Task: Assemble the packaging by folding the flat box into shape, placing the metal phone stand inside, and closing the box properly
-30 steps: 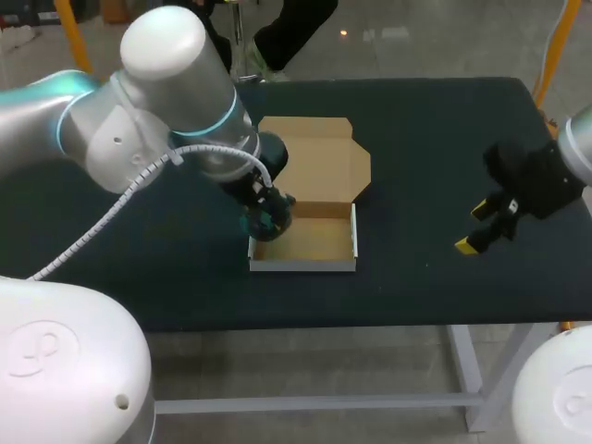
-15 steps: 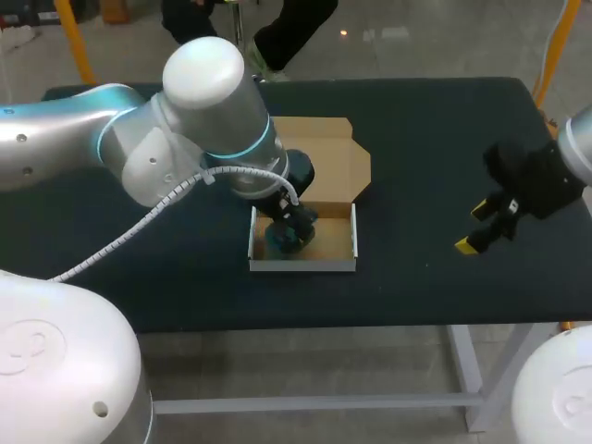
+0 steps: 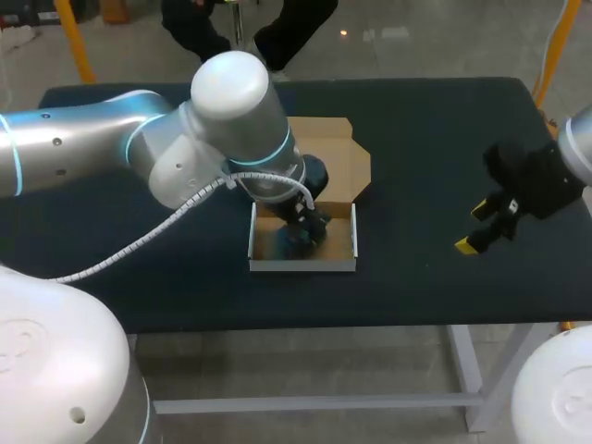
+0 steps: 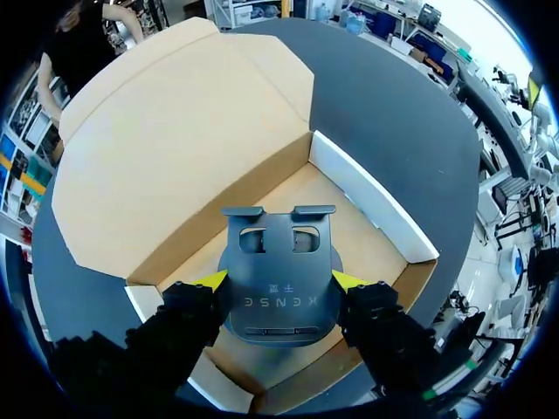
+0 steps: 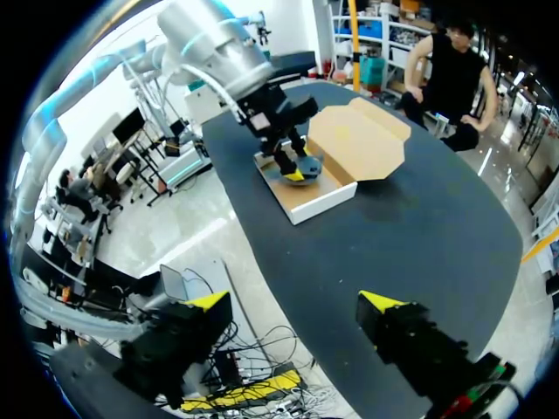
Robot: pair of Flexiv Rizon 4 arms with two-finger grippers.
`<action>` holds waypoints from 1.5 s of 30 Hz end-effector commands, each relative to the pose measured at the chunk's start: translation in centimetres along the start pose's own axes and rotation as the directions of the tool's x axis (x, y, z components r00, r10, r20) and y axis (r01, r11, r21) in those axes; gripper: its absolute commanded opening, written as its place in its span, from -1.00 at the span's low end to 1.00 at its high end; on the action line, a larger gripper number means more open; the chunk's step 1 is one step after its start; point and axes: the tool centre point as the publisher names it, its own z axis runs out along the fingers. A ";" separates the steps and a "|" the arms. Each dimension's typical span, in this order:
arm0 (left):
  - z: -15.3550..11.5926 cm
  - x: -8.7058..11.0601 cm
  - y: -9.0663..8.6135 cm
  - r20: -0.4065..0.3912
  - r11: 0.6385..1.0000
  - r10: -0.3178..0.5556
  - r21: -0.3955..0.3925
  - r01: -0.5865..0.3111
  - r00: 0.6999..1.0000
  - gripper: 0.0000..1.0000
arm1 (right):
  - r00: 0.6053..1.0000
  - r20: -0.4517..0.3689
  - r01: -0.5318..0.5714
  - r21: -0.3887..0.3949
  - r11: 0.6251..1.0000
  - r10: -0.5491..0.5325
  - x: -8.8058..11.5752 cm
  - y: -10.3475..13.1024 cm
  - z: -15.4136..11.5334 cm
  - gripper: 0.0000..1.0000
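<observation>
The cardboard box point(image 3: 305, 265) stands folded as an open tray in the middle of the table, its lid point(image 3: 324, 162) lying flat behind it. My left gripper point(image 3: 301, 231) reaches down into the tray, shut on the dark metal phone stand point(image 3: 294, 242). The left wrist view shows the stand point(image 4: 278, 262) clamped between both yellow tips of the left gripper point(image 4: 280, 279), just above the tray floor, with the white side wall point(image 4: 367, 196) and lid point(image 4: 175, 131) ahead. My right gripper point(image 3: 474, 228) hangs open at the table's right side, holding nothing. The right wrist view has the right gripper point(image 5: 293, 301) far from the box point(image 5: 319, 192).
The dark table top point(image 3: 425, 139) lies bare around the box on all sides. My left arm's big elbow point(image 3: 236, 102) hangs over the box's back left and hides part of the lid.
My left arm has swung to the right, carrying the phone stand from the tray's left wall to over the tray's middle. The right arm has stayed where it was.
</observation>
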 end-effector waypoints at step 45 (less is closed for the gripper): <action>-2.1 1.6 -0.2 0.115 0.902 -0.394 -0.144 0.408 0.912 1.00 | 1.000 -0.004 0.001 -0.002 1.000 -0.001 0.0 0.0 -0.2 1.00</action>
